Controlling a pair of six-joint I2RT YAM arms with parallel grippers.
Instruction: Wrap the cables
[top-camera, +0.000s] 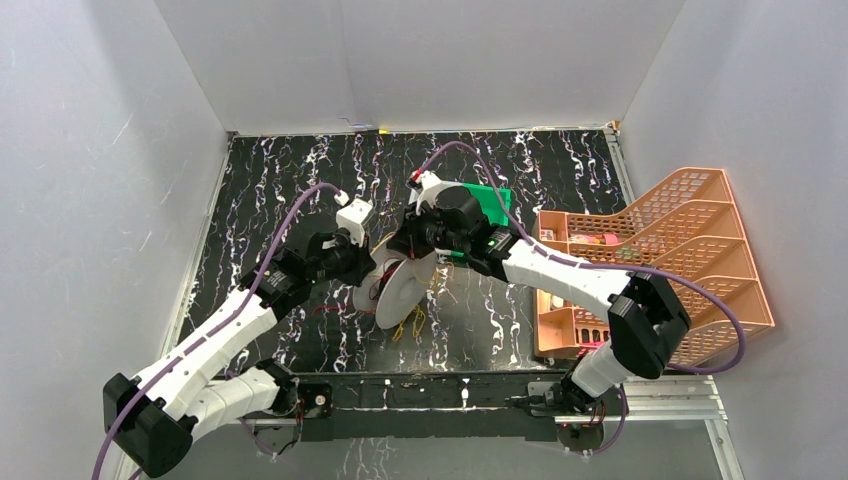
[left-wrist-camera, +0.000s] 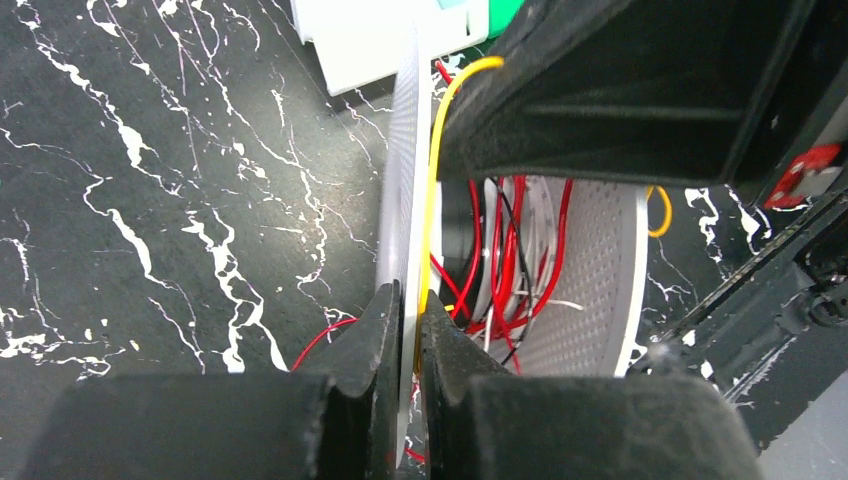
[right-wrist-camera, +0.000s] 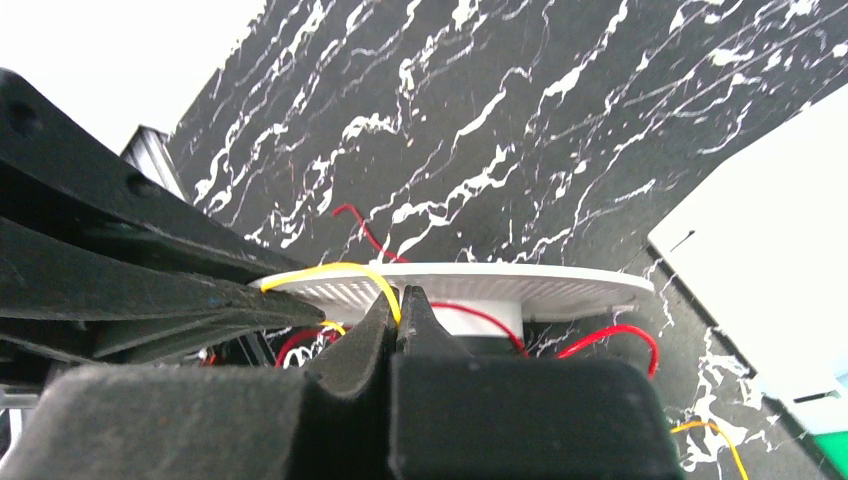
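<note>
Black marble-patterned table (top-camera: 260, 200), with a white spool (top-camera: 400, 290) tilted near its centre and red cables (left-wrist-camera: 510, 260) tangled round its core. The left gripper (left-wrist-camera: 412, 300) is pinched together on the yellow cable (left-wrist-camera: 436, 180) at the spool's rim. The right gripper (right-wrist-camera: 400, 300) looks clamped on that cable too. At the right, an orange rack (top-camera: 700, 200) holds pink and white items too small to name.

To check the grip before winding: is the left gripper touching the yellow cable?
Touching. The left wrist view shows the yellow cable running down into the shut left gripper, pinched there.
</note>
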